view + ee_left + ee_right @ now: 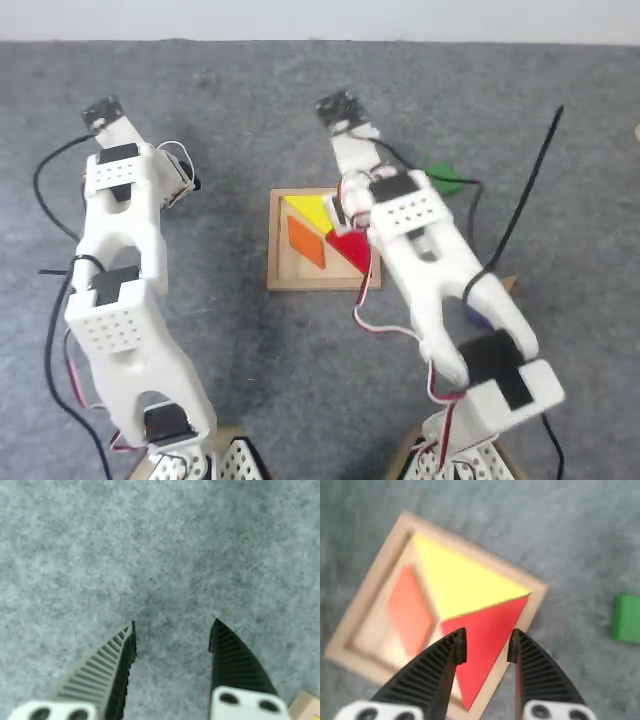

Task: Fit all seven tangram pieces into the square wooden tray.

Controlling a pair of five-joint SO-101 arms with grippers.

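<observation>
The right pincer (487,642) hovers, narrowly parted and holding nothing, over the red triangle (487,620) in the square wooden tray (274,240), which lies mid-tabletop. The yellow triangle (460,580) and orange parallelogram (410,610) sit alongside. The left pincer (172,630) gapes wide above the grey tabletop (150,540). A green piece (627,620) lies outside the tray.

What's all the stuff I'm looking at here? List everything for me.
Tray: 1, pale wood, square, mid-table.
Yellow triangle: 1, yellow, in the tray's far side.
Red triangle: 1, red, in the tray, touching the yellow one.
Orange parallelogram: 1, orange, in the tray, left of the red one.
Green piece: 1, green, on the table outside the tray.
Table: 1, grey.
Left tool: 1, black, open over bare table.
Right tool: 1, black, open above the red triangle.
</observation>
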